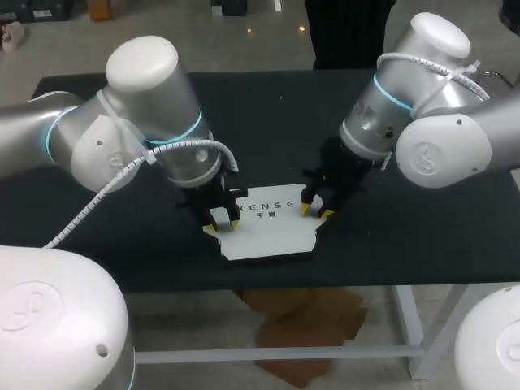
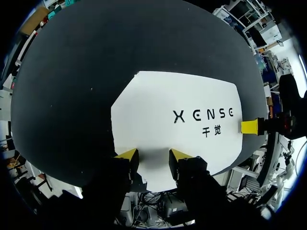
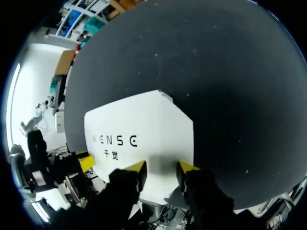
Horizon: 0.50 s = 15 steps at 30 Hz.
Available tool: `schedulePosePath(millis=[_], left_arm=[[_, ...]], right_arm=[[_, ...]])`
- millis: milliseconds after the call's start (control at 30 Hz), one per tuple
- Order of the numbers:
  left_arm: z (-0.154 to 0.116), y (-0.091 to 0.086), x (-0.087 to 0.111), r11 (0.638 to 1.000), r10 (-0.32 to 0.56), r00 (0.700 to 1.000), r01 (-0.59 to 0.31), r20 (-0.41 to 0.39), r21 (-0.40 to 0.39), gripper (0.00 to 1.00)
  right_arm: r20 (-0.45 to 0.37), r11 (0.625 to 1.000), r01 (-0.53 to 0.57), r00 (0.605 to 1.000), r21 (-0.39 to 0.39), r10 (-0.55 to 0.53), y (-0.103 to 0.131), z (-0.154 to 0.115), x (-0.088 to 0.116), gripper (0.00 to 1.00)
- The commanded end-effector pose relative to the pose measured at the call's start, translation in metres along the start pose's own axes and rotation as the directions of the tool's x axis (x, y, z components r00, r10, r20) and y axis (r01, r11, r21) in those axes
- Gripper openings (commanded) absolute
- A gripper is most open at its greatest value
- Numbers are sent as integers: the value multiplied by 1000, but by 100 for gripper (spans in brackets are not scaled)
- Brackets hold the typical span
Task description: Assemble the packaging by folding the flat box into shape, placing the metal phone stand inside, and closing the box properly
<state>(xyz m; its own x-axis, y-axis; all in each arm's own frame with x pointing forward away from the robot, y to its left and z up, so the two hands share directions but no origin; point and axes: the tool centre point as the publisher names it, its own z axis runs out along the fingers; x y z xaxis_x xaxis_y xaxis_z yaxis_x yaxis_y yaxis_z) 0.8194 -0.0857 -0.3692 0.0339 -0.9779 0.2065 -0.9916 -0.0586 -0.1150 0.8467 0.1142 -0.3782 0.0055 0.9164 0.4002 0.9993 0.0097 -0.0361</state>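
A flat white box [image 1: 272,231] with dark lettering lies near the front edge of the black table [image 1: 406,236]. My left gripper [image 1: 219,221] stands over the box's left edge, my right gripper [image 1: 317,211] over its right edge. In the left wrist view the white box [image 2: 182,105] spreads ahead of the left gripper [image 2: 153,155], whose open yellow tips rest down on the near edge. The right wrist view shows the right gripper [image 3: 160,167] likewise open on the box [image 3: 139,124]. Nothing is pinched between either pair. No metal phone stand is in view.
Bare black tabletop [image 2: 72,86] surrounds the box on its far side and on both flanks. The table's front edge [image 1: 325,276] runs just below the box. Each wrist view catches the other arm's yellow fingertip [image 2: 249,126] [image 3: 86,163] at the box's far end.
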Motion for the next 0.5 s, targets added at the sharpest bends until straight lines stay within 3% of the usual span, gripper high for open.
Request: schedulePosePath(millis=[33, 367, 467, 500], left_arm=[[4, 0, -1, 1000, -5, 1000, 5, -4, 4, 44], [5, -5, -2, 1000, -27, 1000, 27, 3, -1, 45], [5, -5, -2, 1000, -27, 1000, 27, 3, -1, 52], [5, -5, -2, 1000, -27, 1000, 27, 3, -1, 50]], right_arm=[[-3, 1000, 0, 1000, -5, 0, -1, 0, 0, 45], [-16, 1000, -6, 1000, 2, 6, 0, 0, 0, 45], [-16, 1000, -6, 1000, 2, 6, 0, 0, 0, 47], [-16, 1000, -6, 1000, 2, 6, 0, 0, 0, 47]])
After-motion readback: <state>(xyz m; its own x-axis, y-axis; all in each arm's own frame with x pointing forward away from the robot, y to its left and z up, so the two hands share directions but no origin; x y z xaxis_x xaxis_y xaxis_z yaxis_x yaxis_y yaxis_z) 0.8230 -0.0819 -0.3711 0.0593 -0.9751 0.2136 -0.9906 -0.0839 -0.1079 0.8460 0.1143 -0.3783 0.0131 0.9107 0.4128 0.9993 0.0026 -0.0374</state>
